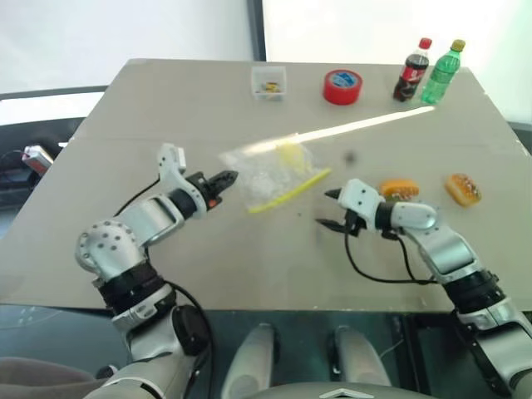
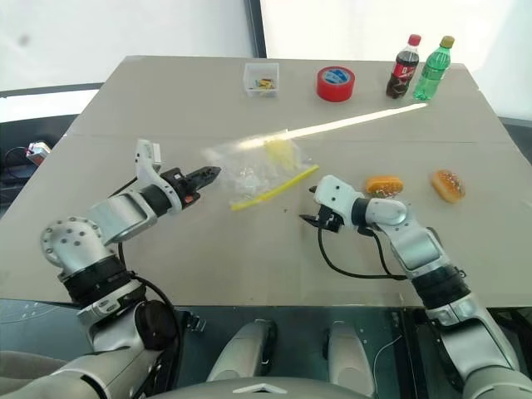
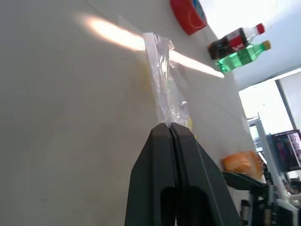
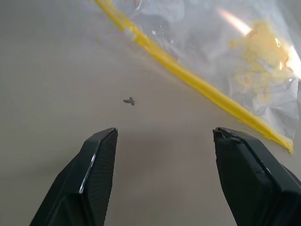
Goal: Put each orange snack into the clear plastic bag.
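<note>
Left wrist view: the left gripper [image 3: 170, 126] pinches the bag's [image 1: 270, 174] edge, fingers pressed together on the plastic. The bag (yellow strip toward the right arm) sits mid-table. The right gripper [image 1: 329, 209] hovers beside it, fingers spread. Both snacks [image 1: 399, 189] [image 1: 462, 189] lie behind that arm.

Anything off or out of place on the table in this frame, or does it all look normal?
Nothing is spilled or damaged. The clear plastic bag is crumpled and lifted off the table at one edge, pinched by the left gripper. Both orange snacks lie outside it. The right gripper is open beside the yellow seal.
</note>
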